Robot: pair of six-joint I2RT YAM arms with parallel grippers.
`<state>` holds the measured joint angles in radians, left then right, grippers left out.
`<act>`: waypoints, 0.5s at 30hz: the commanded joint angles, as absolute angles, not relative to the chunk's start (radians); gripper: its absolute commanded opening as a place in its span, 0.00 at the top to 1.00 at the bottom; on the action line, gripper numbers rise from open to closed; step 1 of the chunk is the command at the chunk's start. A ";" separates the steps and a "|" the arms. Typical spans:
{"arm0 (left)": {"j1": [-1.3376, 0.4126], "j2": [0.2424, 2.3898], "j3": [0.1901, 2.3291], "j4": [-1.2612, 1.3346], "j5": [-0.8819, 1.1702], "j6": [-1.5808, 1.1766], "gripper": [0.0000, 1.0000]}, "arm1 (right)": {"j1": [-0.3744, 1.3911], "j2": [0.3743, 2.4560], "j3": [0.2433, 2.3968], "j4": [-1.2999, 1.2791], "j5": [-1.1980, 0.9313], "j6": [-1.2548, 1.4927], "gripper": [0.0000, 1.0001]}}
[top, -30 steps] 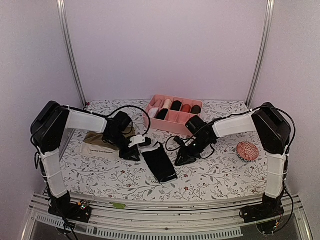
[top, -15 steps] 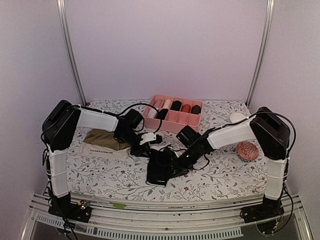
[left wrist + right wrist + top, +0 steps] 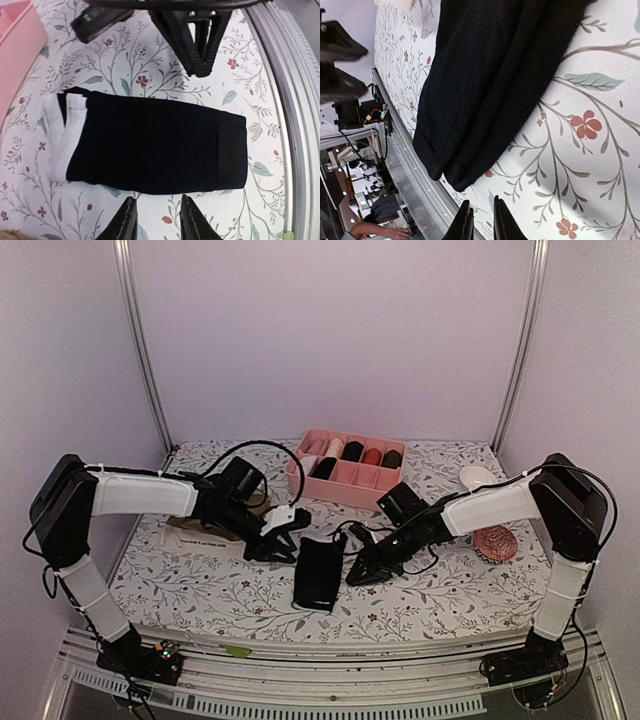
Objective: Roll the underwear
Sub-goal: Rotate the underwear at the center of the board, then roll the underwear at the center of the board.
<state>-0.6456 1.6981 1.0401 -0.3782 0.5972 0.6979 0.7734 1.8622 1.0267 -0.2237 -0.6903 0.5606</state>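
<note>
Underneath the underwear [image 3: 318,573], floral tablecloth [image 3: 220,595]; lilac walls [image 3: 330,330].

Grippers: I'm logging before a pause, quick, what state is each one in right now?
Left gripper: partly open, holding nothing, just off the black underwear.
Right gripper: only slightly open, holding nothing.

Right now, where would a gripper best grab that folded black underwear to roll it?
Probably the short near end of the black underwear, coming in low from the front. It lies flat as a long folded strip, with the white trim at the far end, so it should roll lengthwise.
</note>
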 commanded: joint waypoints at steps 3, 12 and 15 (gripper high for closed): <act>-0.711 1.798 1.037 -0.338 0.623 0.682 0.72 | 0.770 1.931 1.027 -0.087 -0.772 0.680 0.86; -0.829 1.928 1.093 -0.339 0.517 0.696 0.77 | 0.771 2.024 1.018 -0.013 -0.795 0.726 0.91; -0.836 1.956 1.119 -0.363 0.489 0.688 0.78 | 0.770 2.039 1.022 -0.010 -0.798 0.729 0.93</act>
<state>-0.8192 1.9213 1.0847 -0.3534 0.5484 0.6872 0.7719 2.0060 1.0264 -0.0490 -0.7841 0.7078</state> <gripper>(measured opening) 0.224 0.080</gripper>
